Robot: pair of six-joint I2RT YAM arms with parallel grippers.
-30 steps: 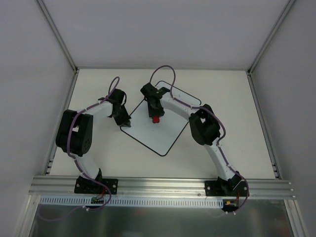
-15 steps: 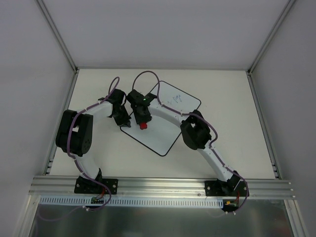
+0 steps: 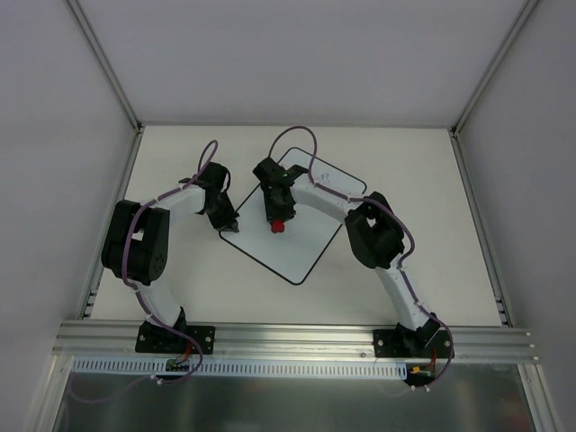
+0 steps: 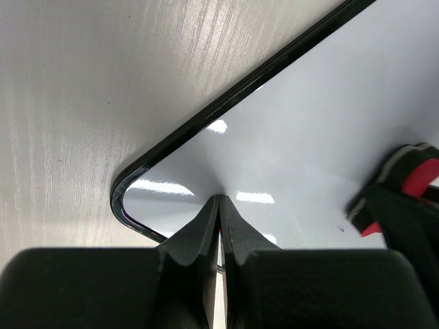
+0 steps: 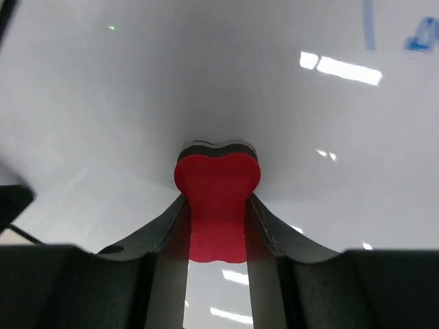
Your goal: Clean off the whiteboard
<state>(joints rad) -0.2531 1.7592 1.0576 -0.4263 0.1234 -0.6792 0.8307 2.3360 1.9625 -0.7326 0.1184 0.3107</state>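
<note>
The whiteboard [image 3: 292, 254] lies tilted on the table, white with a thin black edge. My right gripper [image 3: 278, 219] is shut on a red eraser [image 3: 280, 226] and presses it flat on the board's left-middle part. The right wrist view shows the eraser [image 5: 217, 179] squeezed between the fingers [image 5: 164, 229], on the board [image 5: 137, 89], with blue marks [image 5: 418, 34] at the top right. My left gripper [image 3: 229, 225] is shut and empty, its tips [image 4: 219, 200] resting on the board [image 4: 309, 137] just inside its left rounded corner. The eraser [image 4: 420, 179] shows at the right edge there.
The cream table [image 3: 180, 288] is boxed in by white walls on the left, back and right. An aluminium rail [image 3: 297, 337] runs along the near edge with both arm bases on it. The right arm's elbow [image 3: 373, 232] hangs over the board's right side.
My right gripper slid the eraser left across the board toward the left gripper, then back to the right to about where it began. The left gripper has not moved.
</note>
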